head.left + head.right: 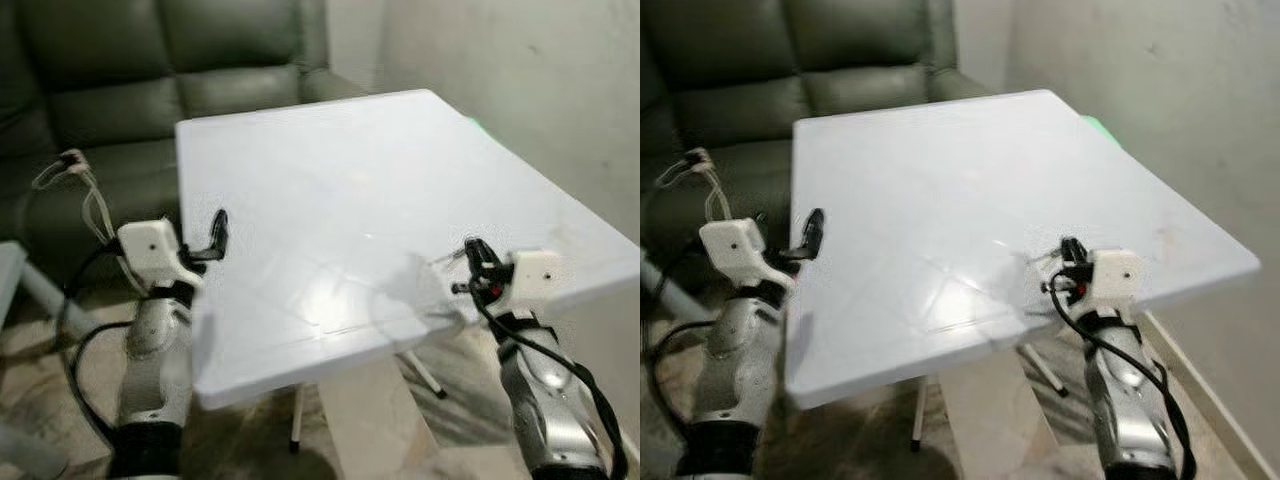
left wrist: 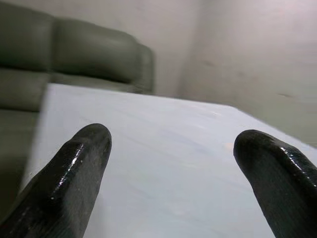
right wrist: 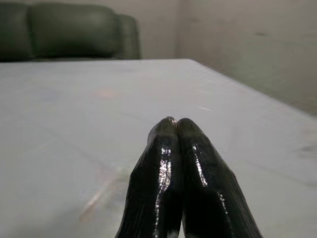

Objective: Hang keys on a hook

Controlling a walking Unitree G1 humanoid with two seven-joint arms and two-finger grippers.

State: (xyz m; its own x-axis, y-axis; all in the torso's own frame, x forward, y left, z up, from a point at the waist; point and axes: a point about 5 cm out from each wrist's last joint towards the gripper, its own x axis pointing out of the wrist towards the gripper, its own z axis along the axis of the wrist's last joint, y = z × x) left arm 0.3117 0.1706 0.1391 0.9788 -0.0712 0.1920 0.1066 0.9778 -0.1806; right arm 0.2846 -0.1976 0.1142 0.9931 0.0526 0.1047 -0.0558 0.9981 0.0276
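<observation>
The keys are hard to place: the only candidate is a thin pale sliver (image 1: 445, 259) sticking out just ahead of the right gripper (image 1: 472, 262), low over the near right part of the white table (image 1: 330, 180), and it is too small for you to be sure it is a key or a ring. In the right wrist view the two black fingers (image 3: 163, 163) are pressed flat together with just a faint glint at their tips, so if anything is pinched there, it is held by very little. That is your main risk: a thin ring gripped at the very tip can twist or slip out as you lift and swing the arm, and it would drop onto the table or off its near edge to the floor. Where the hook is I cannot tell, so you will probably have to turn or walk to find it, and the jolts of walking would strain a weak grip further. The left gripper (image 2: 168, 141) hovers at the table's near left edge with its fingers spread wide and nothing between them; watch that it does not knock the tabletop as you turn. The loose cables (image 1: 85, 190) looping beside the left arm could snag near the dark sofa (image 1: 120, 80) behind.
</observation>
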